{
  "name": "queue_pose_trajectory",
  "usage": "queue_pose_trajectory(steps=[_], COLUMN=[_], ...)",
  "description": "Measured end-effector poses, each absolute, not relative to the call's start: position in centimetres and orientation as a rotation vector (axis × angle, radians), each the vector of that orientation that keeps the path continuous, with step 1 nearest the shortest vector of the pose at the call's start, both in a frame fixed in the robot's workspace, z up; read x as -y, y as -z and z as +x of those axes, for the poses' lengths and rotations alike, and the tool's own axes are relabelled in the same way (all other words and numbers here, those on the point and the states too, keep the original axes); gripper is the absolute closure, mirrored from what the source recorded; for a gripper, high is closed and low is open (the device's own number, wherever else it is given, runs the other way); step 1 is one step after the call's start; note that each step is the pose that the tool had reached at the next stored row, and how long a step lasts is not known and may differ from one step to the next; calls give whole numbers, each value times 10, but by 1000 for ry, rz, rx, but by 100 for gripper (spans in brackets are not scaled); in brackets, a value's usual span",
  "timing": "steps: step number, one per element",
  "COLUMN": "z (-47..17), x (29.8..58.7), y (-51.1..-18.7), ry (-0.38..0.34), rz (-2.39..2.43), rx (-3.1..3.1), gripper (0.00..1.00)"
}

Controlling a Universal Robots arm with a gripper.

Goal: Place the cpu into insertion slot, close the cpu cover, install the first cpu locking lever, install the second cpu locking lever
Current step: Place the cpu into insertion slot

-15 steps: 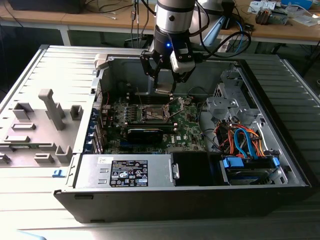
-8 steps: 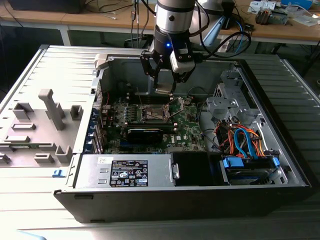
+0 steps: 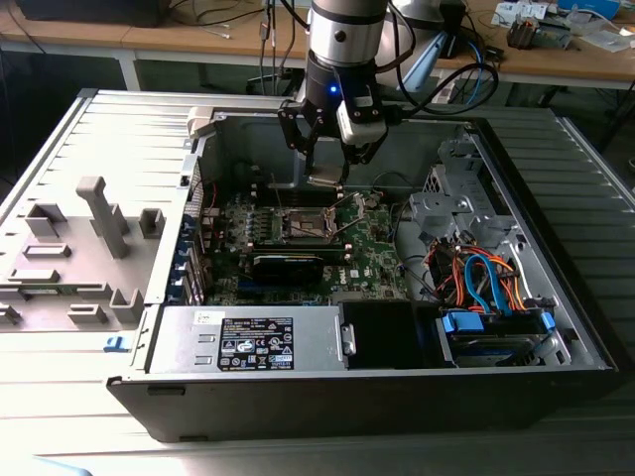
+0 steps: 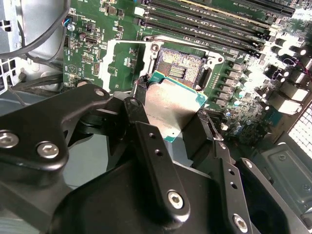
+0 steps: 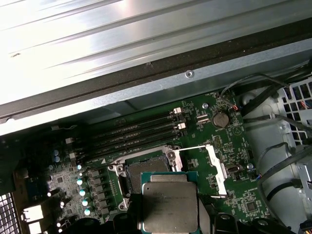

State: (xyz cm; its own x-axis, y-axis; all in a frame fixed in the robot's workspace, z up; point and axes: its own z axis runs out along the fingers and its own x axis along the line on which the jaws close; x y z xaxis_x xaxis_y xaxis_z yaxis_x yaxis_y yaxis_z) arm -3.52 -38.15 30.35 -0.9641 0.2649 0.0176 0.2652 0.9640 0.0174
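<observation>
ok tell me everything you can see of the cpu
The cpu is a flat square chip: dull silver-grey metal lid with stepped edges on a green board rim. The gripper clamps it by two opposite sides, lid facing the wrist cameras. It hangs over the open socket, not yet seated; nothing else touches it.

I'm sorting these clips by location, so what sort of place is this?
Probably a robotics or electronics lab. An open computer case lies on a ribbed metal table, wooden desks stand beyond it, and the gripper holds a cpu over the motherboard.
</observation>
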Motion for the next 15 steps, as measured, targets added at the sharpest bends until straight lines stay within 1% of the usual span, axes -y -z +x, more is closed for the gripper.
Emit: queue_pose_trajectory(steps=[15], z=[-35], x=[382], y=[-303], ry=[31], rz=[-430], rx=[3097], gripper=[45])
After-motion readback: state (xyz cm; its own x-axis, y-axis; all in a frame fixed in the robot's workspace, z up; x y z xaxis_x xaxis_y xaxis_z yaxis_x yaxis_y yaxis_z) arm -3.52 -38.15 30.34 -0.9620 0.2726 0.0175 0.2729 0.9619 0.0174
